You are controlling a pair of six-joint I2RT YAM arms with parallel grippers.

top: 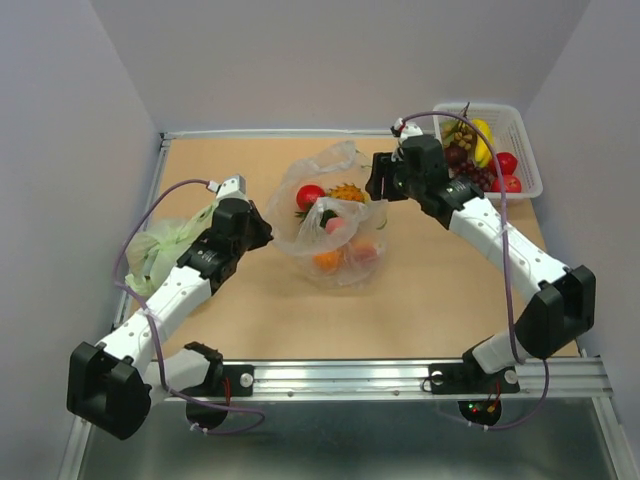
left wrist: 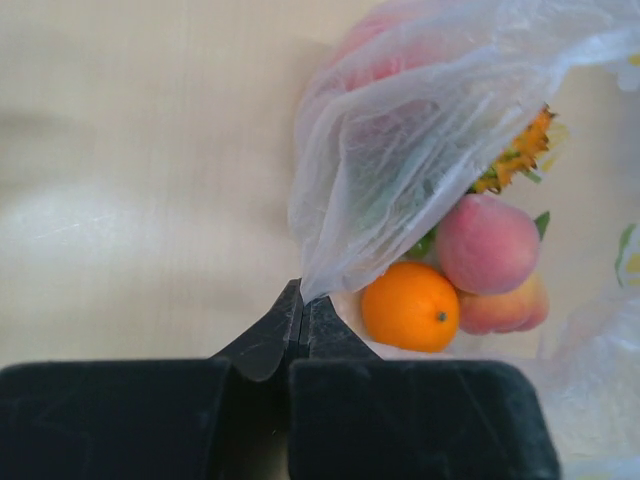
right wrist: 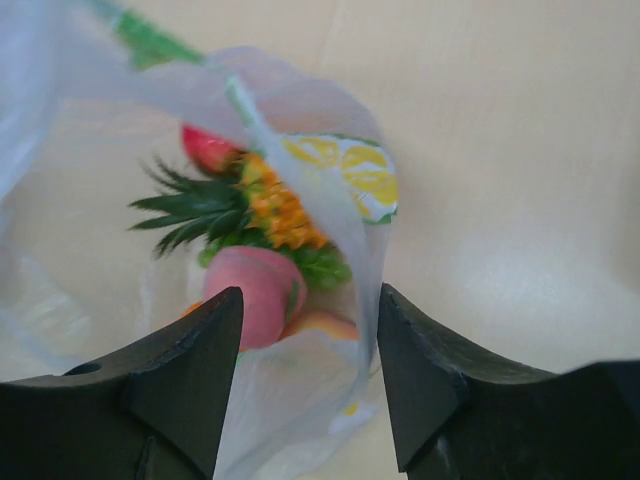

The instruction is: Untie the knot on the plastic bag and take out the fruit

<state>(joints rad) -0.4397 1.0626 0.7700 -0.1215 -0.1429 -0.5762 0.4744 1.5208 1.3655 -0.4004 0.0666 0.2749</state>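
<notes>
The bag (left wrist: 400, 150) sits on the bench (top: 260, 300), my left pincer (left wrist: 300, 292) clamped on its rim, right pincer (right wrist: 310, 295) apart over the fruit (right wrist: 275, 215). I'd hold left taut, then dip right onto the peach (right wrist: 255, 290).

Lab test cell, plain white walls (top: 300, 60)

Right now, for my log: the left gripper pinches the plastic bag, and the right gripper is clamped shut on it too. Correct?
Not quite. The left gripper does pinch the plastic bag, but the right gripper is open, jaws plainly apart, as the right wrist view shows.
</notes>
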